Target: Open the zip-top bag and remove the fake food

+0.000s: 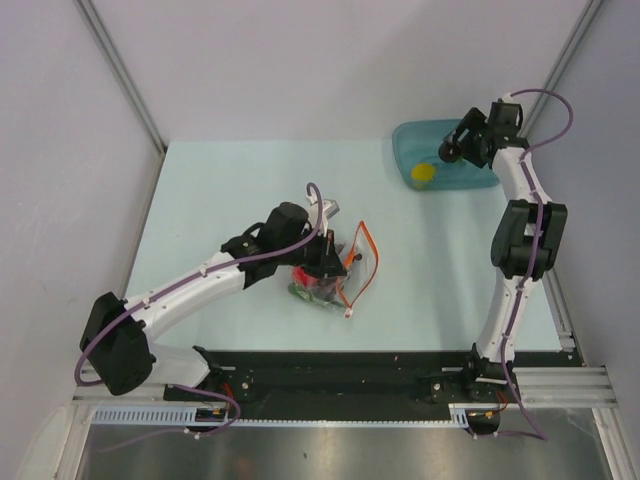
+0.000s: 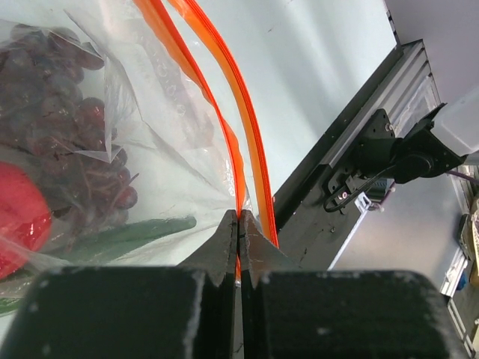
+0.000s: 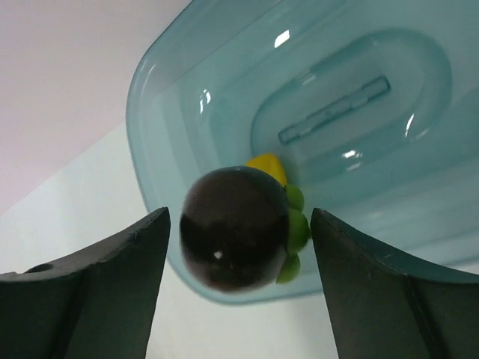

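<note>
Left gripper (image 2: pixel 238 221) clamped on zip-top bag (image 1: pixel 355 275), mid-table.
Fingers closed on its orange zipper strip (image 2: pixel 247 112); fake food (image 1: pixel 312 285) inside. Far right: right gripper (image 3: pixel 239 224) spread wide, dark round piece (image 3: pixel 232 235) loose between, at teal tray (image 3: pixel 359 90) rim.

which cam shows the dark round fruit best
Right wrist: the dark round fruit fills mid-frame inside the open right gripper, over the teal tray. Top view gives only a dark blob at that gripper; left wrist doesn't show it.

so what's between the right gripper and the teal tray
The dark round fake fruit, loose inside the open right gripper, in front of the teal tray rim; right wrist view.
</note>
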